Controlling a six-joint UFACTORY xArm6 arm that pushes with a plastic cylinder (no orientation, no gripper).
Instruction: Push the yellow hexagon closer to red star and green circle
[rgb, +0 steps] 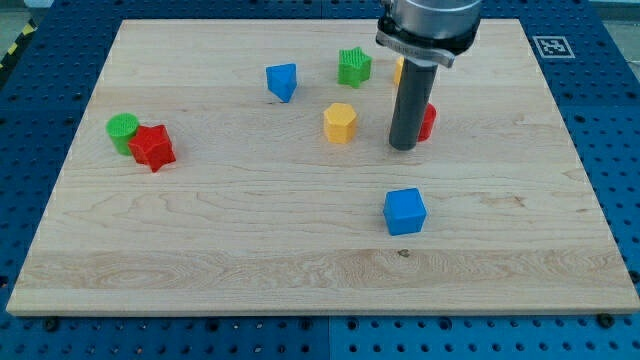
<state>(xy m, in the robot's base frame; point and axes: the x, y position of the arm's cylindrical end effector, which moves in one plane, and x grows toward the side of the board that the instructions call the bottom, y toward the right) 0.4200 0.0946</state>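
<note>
The yellow hexagon (340, 122) lies near the middle of the wooden board (250, 240), a little toward the view's top. The red star (152, 147) and the green circle (122, 130) sit touching each other at the view's left. My tip (403, 147) rests on the board just to the right of the yellow hexagon, with a small gap between them. The rod hides part of a red block (428, 122) and a yellow block (398, 68) behind it.
A blue triangle-like block (282, 81) and a green star (353, 67) lie toward the view's top. A blue cube (405, 211) lies below my tip. A marker tag (552, 46) sits at the top right corner.
</note>
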